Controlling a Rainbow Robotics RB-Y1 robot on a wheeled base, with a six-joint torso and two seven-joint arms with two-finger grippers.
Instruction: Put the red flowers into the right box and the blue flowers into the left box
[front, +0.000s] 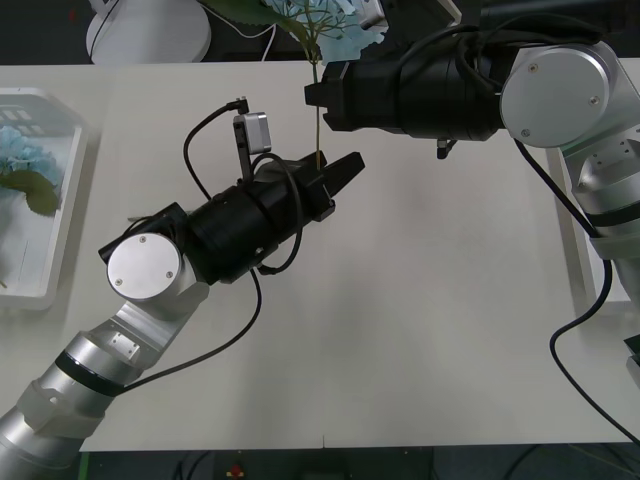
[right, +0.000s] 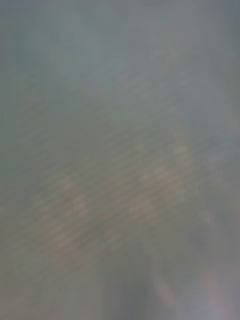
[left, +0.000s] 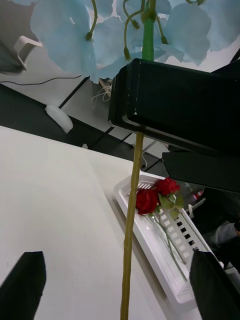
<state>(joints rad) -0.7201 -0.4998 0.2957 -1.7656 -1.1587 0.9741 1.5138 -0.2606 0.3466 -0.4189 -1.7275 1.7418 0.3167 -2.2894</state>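
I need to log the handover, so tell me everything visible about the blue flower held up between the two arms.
The pale sky-blue artificial flower has a wide head of thin petals on a long, straight green stem running roughly vertical in the left wrist view. The black right pincer grips the stem just below the head. The lower stem passes between the open black fingers of the left pincer, untouched. In the front view its head is above the table's far edge.

Right arm reaches in across the table's far side, right gripper (front: 318, 95) fingers clamped on a flower stem. Left arm angled up from the near-left, left gripper (front: 335, 178) just below the right one, fingers spread wide apart.
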